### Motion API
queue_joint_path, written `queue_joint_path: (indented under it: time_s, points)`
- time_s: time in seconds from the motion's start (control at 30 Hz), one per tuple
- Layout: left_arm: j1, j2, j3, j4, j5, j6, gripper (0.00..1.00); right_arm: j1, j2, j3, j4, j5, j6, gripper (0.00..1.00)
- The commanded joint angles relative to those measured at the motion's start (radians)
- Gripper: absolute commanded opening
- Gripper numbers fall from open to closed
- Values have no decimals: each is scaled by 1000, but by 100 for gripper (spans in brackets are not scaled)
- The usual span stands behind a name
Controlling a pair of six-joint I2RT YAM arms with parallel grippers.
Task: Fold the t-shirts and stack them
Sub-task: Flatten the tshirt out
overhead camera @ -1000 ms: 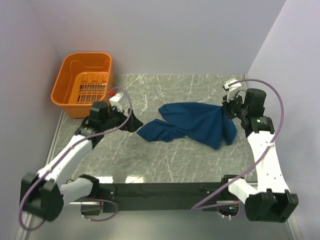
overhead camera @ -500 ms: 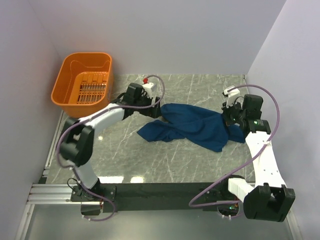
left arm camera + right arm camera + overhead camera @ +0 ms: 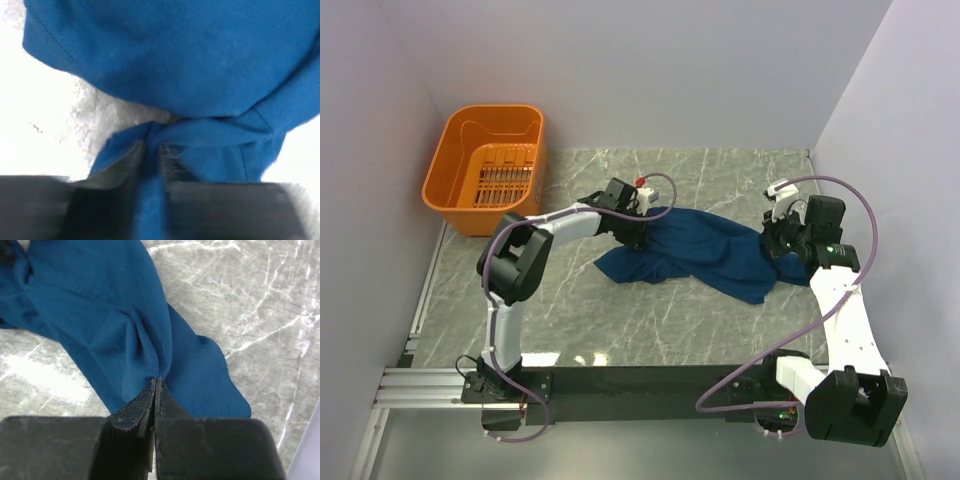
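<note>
The crumpled blue t-shirt (image 3: 710, 255) lay across the middle of the tabletop (image 3: 620, 320), one fold pinched in the left claw (image 3: 152, 150) and its right edge clenched in the right claw (image 3: 156, 382).

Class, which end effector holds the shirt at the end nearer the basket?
The left end effector: it pinches the shirt at the end towards the basket; the right end effector pinches the opposite end.
</note>
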Motion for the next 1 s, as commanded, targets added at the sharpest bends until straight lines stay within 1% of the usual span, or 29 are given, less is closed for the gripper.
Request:
queue_joint_path:
  time_s: [0.0,0.03,0.07,0.13,0.17,0.2,0.23,0.27,0.3,0.33,0.37,0.43,0.47,0.53,0.57,0.67,0.73,0.83,0.9,0.97]
  points:
    - [-8,20,77,-45,-35,5,13,-7,-5,16,1,-42,-11,0]
    - [-8,8,72,-40,-55,0,3,-7,-14,32,-9,-45,-15,0]
    - [-11,-47,63,-35,-67,-6,1,-10,-23,44,-29,-48,-21,0]
    - [-19,-141,10,-8,-80,-44,1,-14,-65,91,-51,-57,-21,0]
    - [-28,-258,-15,12,-81,-61,1,-21,-76,119,-89,-71,-18,0]
    - [-32,-323,-70,29,-81,-87,1,-27,-101,151,-115,-105,-16,0]
    - [-37,-386,-93,46,-84,-96,1,-30,-112,224,-141,-120,-16,0]
    - [-40,-501,-111,47,-94,-103,1,-30,-123,263,-184,-129,-16,0]
    - [-42,-558,-136,49,-98,-113,1,-35,-147,303,-198,-139,-10,0]
    - [-42,-613,-145,44,-106,-116,1,-34,-161,373,-210,-148,-4,0]
    - [-42,-716,-156,50,-116,-119,1,-34,-174,409,-221,-148,-1,0]
    - [-42,-813,-173,54,-138,-124,1,-35,-212,511,-232,-146,15,0]
    - [-42,-895,-175,57,-137,-124,1,-35,-221,544,-230,-142,21,0]
    - [-43,-975,-168,63,-140,-121,1,-35,-252,632,-223,-133,53,0]
    - [-43,-1046,-165,70,-140,-119,1,-35,-263,659,-205,-116,67,0]
    - [-42,-1158,-132,84,-147,-115,1,-35,-289,768,-171,-87,125,0]
    - [-43,-1198,-93,84,-149,-112,1,-35,-290,858,-169,-70,157,0]
    - [-43,-1243,-32,57,-140,-101,1,-38,-292,940,-168,-48,186,0]
    - [-42,-1266,-10,49,-132,-96,1,-47,-304,948,-172,-65,191,0]
    - [-43,-1282,-9,40,-146,-96,1,-49,-318,917,-175,-93,194,0]
